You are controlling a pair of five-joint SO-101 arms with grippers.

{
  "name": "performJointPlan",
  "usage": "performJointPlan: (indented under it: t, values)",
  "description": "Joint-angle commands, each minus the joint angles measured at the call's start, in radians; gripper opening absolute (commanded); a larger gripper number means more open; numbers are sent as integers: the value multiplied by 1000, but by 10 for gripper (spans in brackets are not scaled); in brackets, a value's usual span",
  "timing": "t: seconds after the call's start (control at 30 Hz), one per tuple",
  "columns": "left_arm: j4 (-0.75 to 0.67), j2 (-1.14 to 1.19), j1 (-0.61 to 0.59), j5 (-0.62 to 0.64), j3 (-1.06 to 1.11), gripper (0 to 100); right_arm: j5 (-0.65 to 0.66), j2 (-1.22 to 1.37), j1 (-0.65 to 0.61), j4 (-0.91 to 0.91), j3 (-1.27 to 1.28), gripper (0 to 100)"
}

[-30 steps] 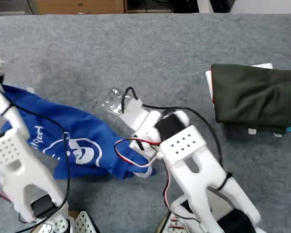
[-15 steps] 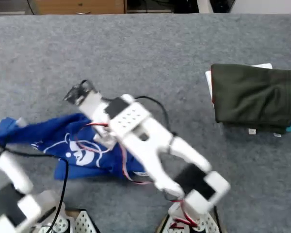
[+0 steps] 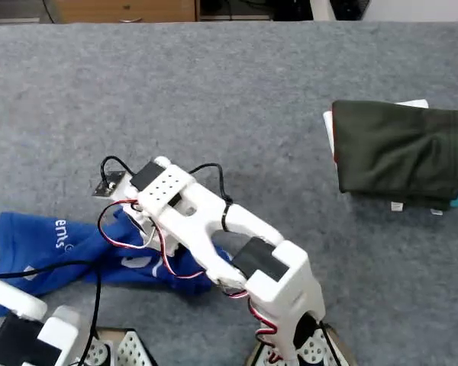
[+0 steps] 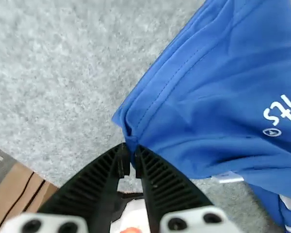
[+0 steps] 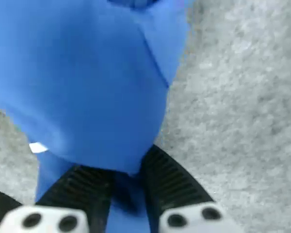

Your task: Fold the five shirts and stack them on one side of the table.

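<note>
Within the last second the right arm (image 3: 214,225) swings from the middle of the table (image 3: 252,91) across toward its near left corner, while the left arm (image 3: 15,305) draws back to the near edge, carrying one end of the blue shirt with it. The shirt, which lay sprawled on a slant from the left edge toward the centre, is now doubled into a narrower band along the near left part of the table. The left fingers (image 4: 157,179) are clenched on a folded corner of the blue cloth, and the right fingers (image 5: 167,182) are pinched on its fabric too, the cloth hanging between them down to the grey surface. The stack of folded shirts (image 3: 397,149), dark green on top, sits unmoved at the right edge, well apart. This looks like a fold in mid-course on the last loose shirt; it will likely need smoothing and another fold before it can join the stack.
</note>
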Motion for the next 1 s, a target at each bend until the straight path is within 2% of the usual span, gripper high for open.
performJointPlan:
  t: [0.0, 0.17, 0.3, 0.47, 0.57, 0.77, 0.87, 0.97]
  values:
    - [-15, -35, 71, 32, -15, 18, -8, -24, 104, 11, -101, 3]
    - [-161, -36, 281, 264, -28, 18, -2, -50, 283, 11, -389, 3]
    - [-213, -36, 470, 451, -121, 18, 2, -28, 371, 11, -659, 3]
    - [-304, -35, 575, 735, -295, 18, 43, 27, 415, 14, -862, 3]
    - [-333, -35, 582, 833, -365, 18, 89, 51, 418, 43, -826, 3]
    - [-336, -33, 577, 839, -365, 19, 94, 18, 412, 52, -616, 12]
    - [-353, -33, 577, 838, -328, 19, 133, -15, 389, 46, -404, 43]
    - [-393, -33, 582, 838, -284, 19, 155, -90, 369, -69, -94, 68]
